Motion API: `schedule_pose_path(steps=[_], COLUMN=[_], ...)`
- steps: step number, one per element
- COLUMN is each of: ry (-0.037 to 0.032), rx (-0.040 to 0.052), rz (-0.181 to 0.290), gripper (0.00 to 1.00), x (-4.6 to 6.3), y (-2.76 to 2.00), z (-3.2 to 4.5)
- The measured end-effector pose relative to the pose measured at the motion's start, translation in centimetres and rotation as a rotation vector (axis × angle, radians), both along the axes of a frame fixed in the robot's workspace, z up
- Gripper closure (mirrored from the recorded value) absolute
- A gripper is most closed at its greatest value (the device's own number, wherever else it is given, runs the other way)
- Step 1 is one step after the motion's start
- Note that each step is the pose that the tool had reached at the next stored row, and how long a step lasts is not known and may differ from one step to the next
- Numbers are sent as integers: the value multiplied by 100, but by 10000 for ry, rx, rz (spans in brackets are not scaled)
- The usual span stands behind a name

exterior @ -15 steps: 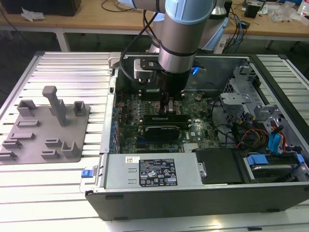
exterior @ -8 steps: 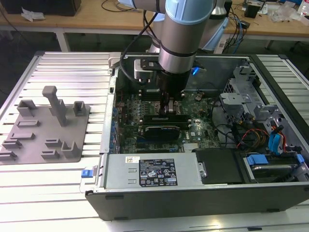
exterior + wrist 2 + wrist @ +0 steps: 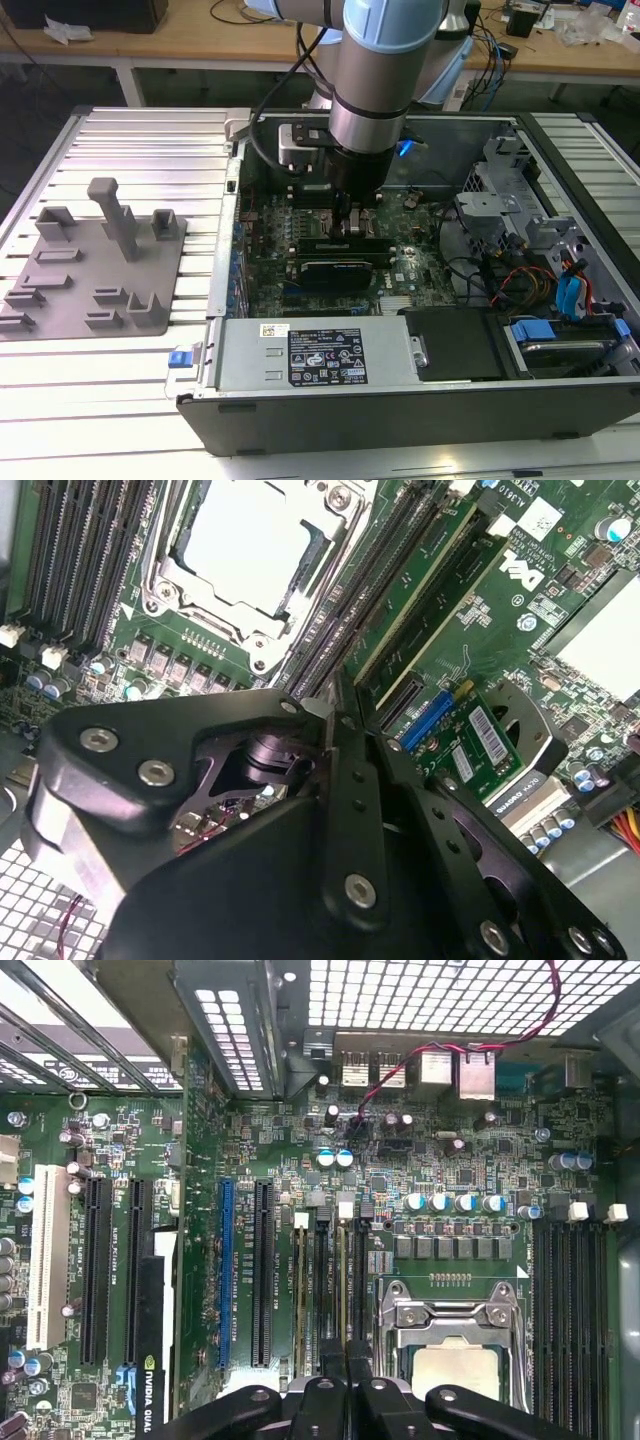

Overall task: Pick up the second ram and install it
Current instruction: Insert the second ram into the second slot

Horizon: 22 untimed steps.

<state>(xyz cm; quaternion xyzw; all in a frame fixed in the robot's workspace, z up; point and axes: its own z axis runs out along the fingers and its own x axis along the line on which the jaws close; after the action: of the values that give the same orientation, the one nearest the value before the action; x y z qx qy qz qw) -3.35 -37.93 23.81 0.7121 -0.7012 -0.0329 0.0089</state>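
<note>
Open computer case [image 3: 400, 415] on slatted table [image 3: 130, 150], end effector [image 3: 345, 1358] pinching second ram [image 3: 341, 1280], upright beside CPU [image 3: 455, 1372]

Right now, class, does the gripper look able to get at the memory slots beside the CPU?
Probably yes: the gripper hangs just above the memory slots beside the CPU, and nothing visible lies between them.

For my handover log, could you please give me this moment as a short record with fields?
Arm: reaching down into the open computer case
Gripper: low over the memory slots beside the CPU socket, apparently shut on the second ram
Second ram: upright, in line with a slot
Neighbouring stick: standing in its slot
Seating: cannot tell whether fully pressed in
Outside case: grey fixture tray, on the exterior view's left
</note>
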Motion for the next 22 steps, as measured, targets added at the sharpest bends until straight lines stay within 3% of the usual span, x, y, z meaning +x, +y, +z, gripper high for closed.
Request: schedule_pose_path(steps=[7,22], ry=[0,-20], rx=[2,6], rz=[-311,-319], gripper=[91,91], x=[0,-5], y=[0,0], z=[-2,-17])
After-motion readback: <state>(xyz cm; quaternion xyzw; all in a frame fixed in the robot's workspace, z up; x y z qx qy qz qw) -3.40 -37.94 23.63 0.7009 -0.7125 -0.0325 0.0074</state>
